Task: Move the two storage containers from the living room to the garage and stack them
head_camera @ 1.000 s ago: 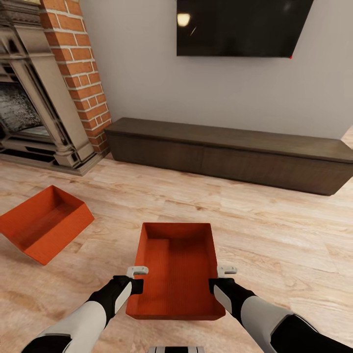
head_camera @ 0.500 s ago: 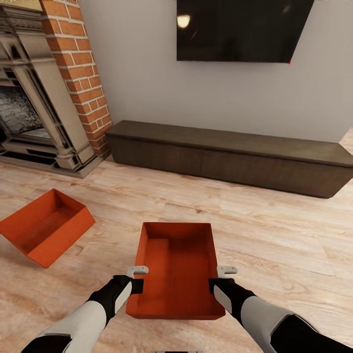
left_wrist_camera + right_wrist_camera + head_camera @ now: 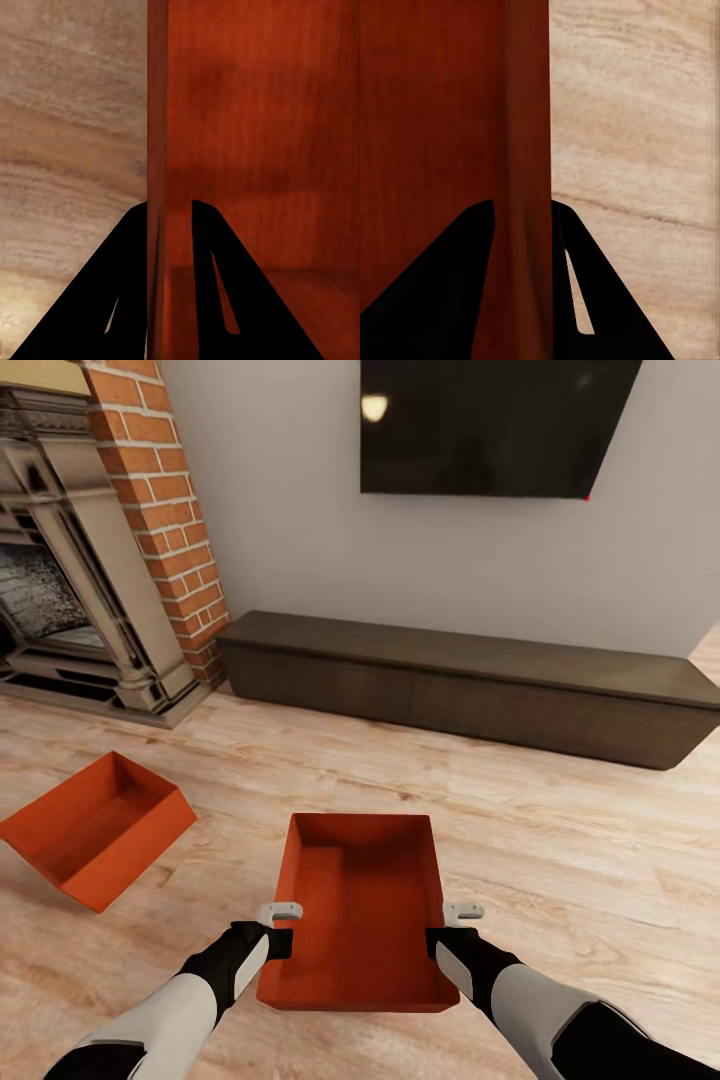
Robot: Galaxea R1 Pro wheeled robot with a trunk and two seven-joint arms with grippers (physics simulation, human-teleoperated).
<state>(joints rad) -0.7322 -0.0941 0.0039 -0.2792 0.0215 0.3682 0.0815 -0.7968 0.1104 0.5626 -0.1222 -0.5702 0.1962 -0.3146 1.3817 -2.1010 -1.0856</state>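
Note:
An orange-red storage container (image 3: 362, 905) hangs level in front of me above the light wood-plank living room floor (image 3: 560, 860). My left gripper (image 3: 281, 928) is shut on its left wall (image 3: 156, 150), one finger on each side. On the opposite wall (image 3: 526, 150), my right gripper (image 3: 447, 928) is shut the same way. The second storage container (image 3: 95, 830) rests tilted on the planks at the left, near the fireplace.
A long dark low cabinet (image 3: 470, 685) runs along the cream wall ahead, under a wall TV (image 3: 495, 425). The brick fireplace (image 3: 100, 550) stands at the left. Open plank floor lies to the right of the held container.
The room has slid down in the head view, so the camera has risen; the held container and both grippers keep their place in the picture. The second container lies as before.

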